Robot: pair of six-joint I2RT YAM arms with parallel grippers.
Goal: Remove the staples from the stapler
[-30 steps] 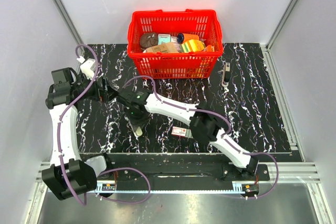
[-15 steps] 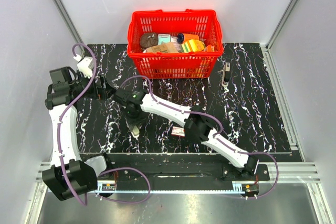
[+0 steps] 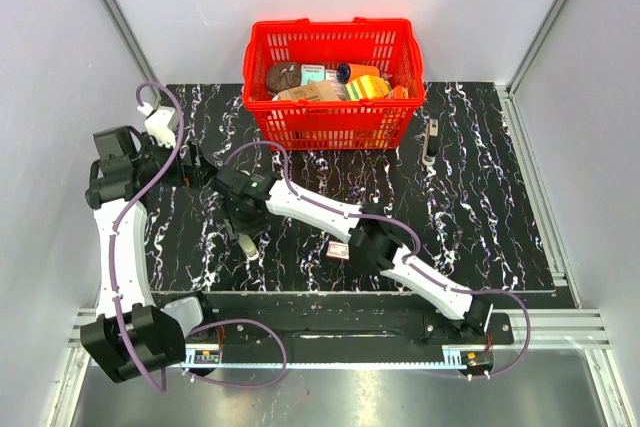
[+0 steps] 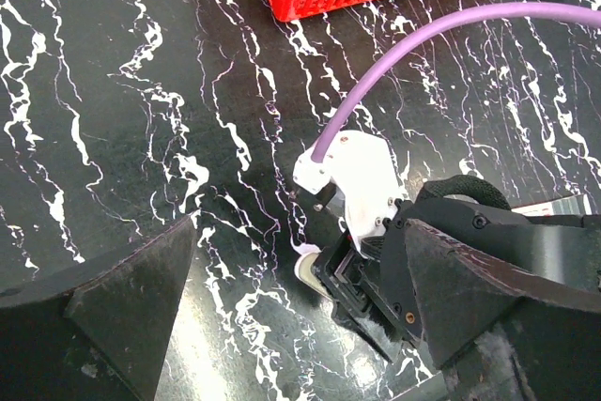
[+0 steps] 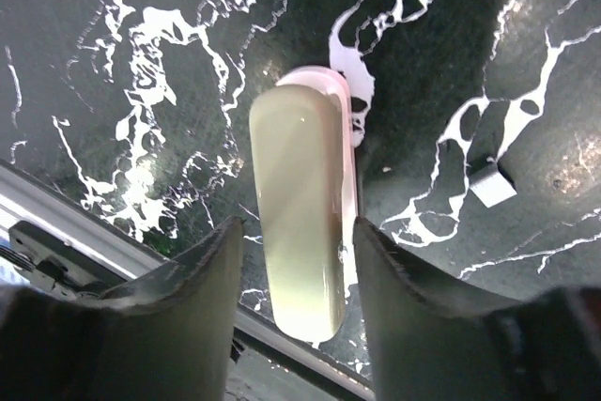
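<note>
Right hand (image 3: 245,230) open around the stapler (image 3: 245,244), low over the tabletop (image 3: 480,207), left of centre and in front of the red basket (image 3: 335,127).

In the right wrist view, stapler (image 5: 299,213) lengthwise between the two fingers (image 5: 188,298), with a gap of tabletop showing along one long side. Rounded cream end out past the fingertips, a pinkish-white base peeking from behind the cream top. Off to one side on the black marbled surface, apart from the stapler, a small pale scrap (image 5: 491,183). Visible in this view alone.

Left hand (image 3: 200,172) just beside the right arm's wrist, on its left, fingers spread wide apart. Same hand (image 4: 300,232) in the left wrist view, with both dark fingers (image 4: 122,307) at the lower corners. Between them, the white wrist housing (image 4: 352,180) of the right arm and its purple cable (image 4: 451,30). Of the stapler (image 4: 308,268), only a pale sliver under the black hand.

From above: a little red-white-green box (image 3: 340,250) flat on the tabletop, right of the stapler and close by the right arm's elbow. Also a slim pale thing (image 3: 430,142) just right of the basket, and coloured packets (image 3: 340,82) inside the basket. Print on the box and packets too small to read.
</note>
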